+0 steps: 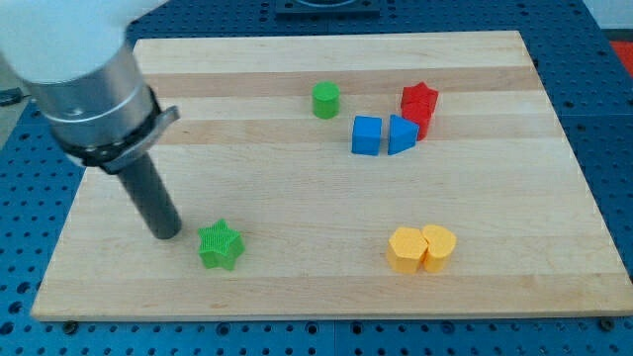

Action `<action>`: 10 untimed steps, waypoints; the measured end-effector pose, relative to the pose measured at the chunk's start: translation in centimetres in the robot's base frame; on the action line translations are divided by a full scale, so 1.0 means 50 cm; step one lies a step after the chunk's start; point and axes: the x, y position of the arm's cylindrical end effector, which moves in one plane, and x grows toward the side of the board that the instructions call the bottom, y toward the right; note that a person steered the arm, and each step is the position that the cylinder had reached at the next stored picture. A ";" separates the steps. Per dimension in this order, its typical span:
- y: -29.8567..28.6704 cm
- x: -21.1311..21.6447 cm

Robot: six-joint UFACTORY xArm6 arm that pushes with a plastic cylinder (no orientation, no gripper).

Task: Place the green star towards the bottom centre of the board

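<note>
The green star (220, 245) lies on the wooden board (297, 287) near the view's bottom left. My tip (165, 233) rests on the board just to the left of the star, a small gap apart from it. The dark rod rises up and to the left into the arm's grey and white body at the view's top left.
A green cylinder (325, 100) sits at the upper middle. A blue cube (367, 135), a blue wedge-like block (401, 134) and a red star (419, 103) cluster at the upper right. Two yellow blocks (406, 249) (439, 246) touch at the lower right.
</note>
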 end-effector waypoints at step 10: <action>0.192 0.072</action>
